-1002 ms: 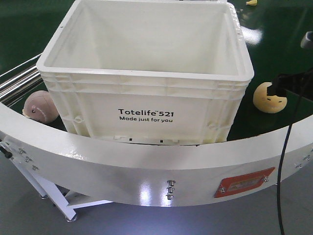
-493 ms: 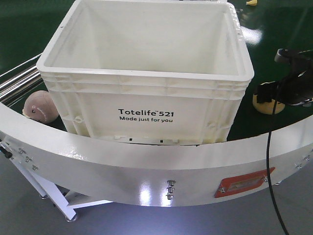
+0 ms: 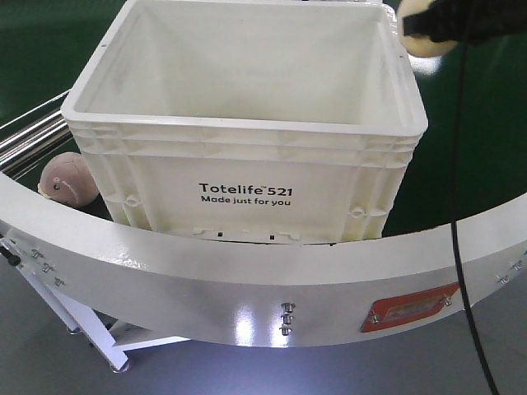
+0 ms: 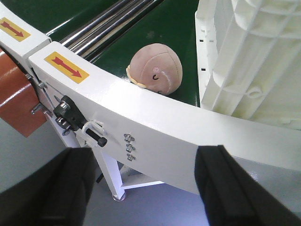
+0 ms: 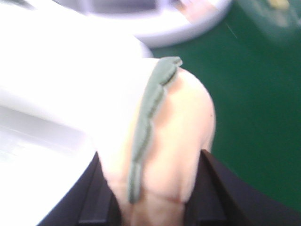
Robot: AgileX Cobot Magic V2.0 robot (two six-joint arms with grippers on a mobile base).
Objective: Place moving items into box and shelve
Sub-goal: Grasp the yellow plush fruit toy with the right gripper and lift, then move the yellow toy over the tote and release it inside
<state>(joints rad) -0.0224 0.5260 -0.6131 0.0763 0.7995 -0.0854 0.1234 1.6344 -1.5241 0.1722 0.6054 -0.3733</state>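
Observation:
The box [image 3: 247,123], a large white ribbed crate printed "Totelife 521", stands open-topped on the green belt. A yellow-orange plush [image 3: 422,43] hangs above the box's far right corner, with my right gripper [image 3: 449,23] shut on it. Up close, its green leaf [image 5: 150,117] runs down the soft body [image 5: 183,136] between my right gripper's [image 5: 150,202] dark fingers [image 5: 225,188], beside the white box rim [image 5: 56,94]. The pinkish-brown plush [image 3: 64,179] lies on the belt at the box's left. My left gripper [image 4: 146,188] is open and empty, below the rail and short of that plush [image 4: 156,68].
A curved white guard rail [image 3: 247,271] with a red plate [image 3: 409,306] runs across the front of the belt. Steel rollers [image 4: 108,23] lie left of the pink plush. A black cable [image 3: 461,206] hangs down from the right arm.
My right gripper came down on the yellow-orange plush on the belt right of the box, shut on it, and lifted it to above the box's far right corner.

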